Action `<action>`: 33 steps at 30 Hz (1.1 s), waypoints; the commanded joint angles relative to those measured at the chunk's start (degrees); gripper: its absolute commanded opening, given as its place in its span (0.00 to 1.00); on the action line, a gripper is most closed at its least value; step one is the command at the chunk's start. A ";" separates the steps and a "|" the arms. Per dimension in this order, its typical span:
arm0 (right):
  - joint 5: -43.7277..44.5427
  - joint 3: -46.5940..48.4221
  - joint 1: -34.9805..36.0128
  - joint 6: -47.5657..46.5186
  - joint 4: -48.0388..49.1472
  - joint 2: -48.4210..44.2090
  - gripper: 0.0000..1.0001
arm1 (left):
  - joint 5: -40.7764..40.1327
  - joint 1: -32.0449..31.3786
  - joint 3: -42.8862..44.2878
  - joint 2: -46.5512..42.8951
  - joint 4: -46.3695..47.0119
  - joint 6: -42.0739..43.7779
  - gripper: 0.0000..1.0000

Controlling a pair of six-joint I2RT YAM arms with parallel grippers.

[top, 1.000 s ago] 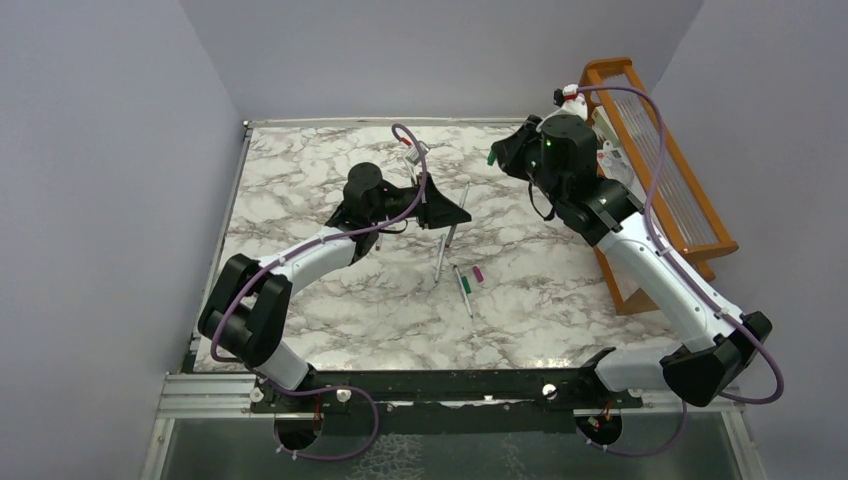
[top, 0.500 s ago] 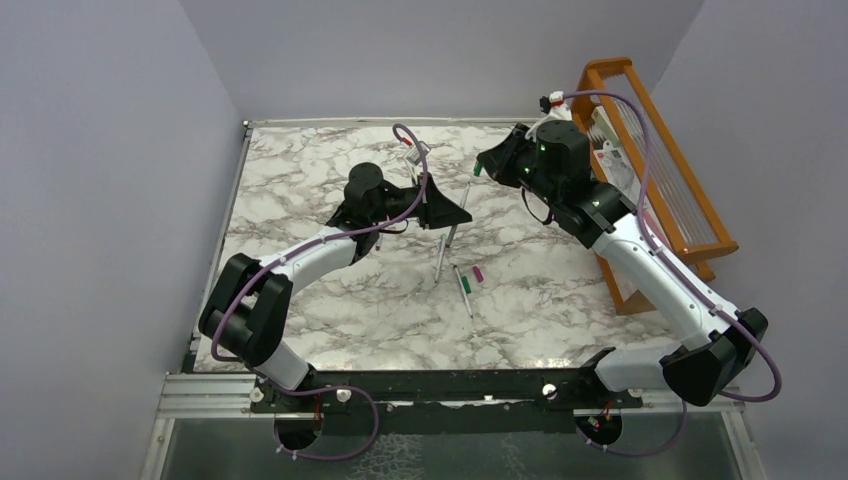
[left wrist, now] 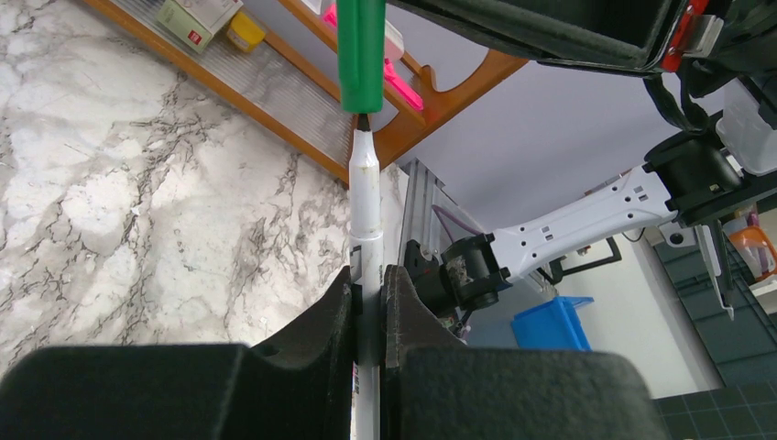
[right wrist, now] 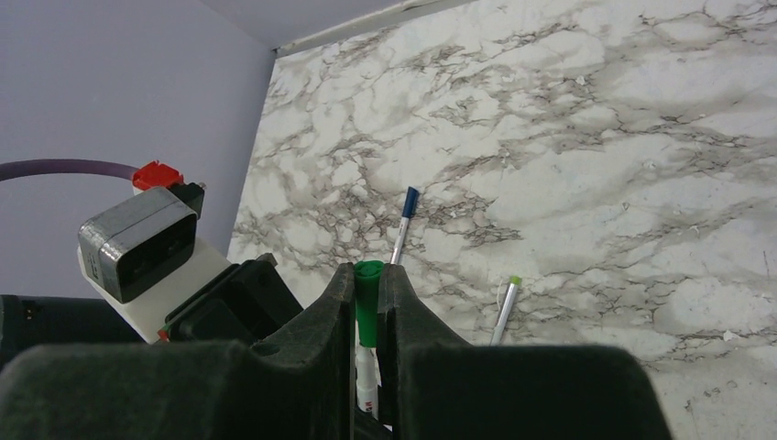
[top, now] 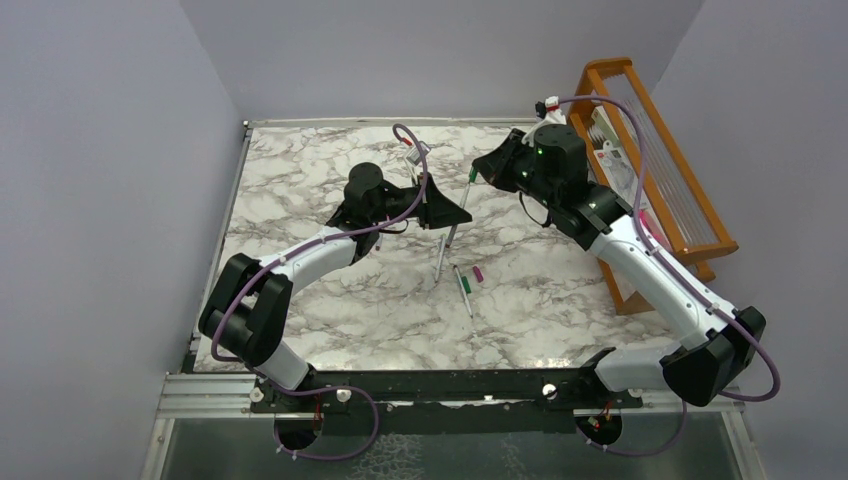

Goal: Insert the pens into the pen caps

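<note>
Change vs a second ago: right gripper has swung left, away from the wooden rack at the right edge of the tabletop. That brings the green cap onto the line of the pen. Left arm hasn't moved.

Left gripper: fingers clamped tight on the pen barrel. Pen sticks out past the fingertips, dark nib forward.

Right gripper: fingers nearly together, pinching the green cap, its end poking out past the tips.

Left wrist view: cap mouth sits right at the nib, roughly in line. Base of the nib is still visible, so the cap isn't seated.

Right wrist view: white barrel directly below the cap, same axis.

Location: pen and cap meet in the air over the far half of the tabletop, a bit right of centre, between the two arms.

On the tabletop, unchanged: grey pen and green-marked pen lie near the centre. Magenta cap is just beside a loose green cap, not fitted on either pen.
</note>
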 commanded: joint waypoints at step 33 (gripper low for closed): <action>-4.26 -4.14 -0.01 2.13 2.34 -2.26 0.01 | -0.04 -0.20 2.74 1.04 2.07 -0.49 0.00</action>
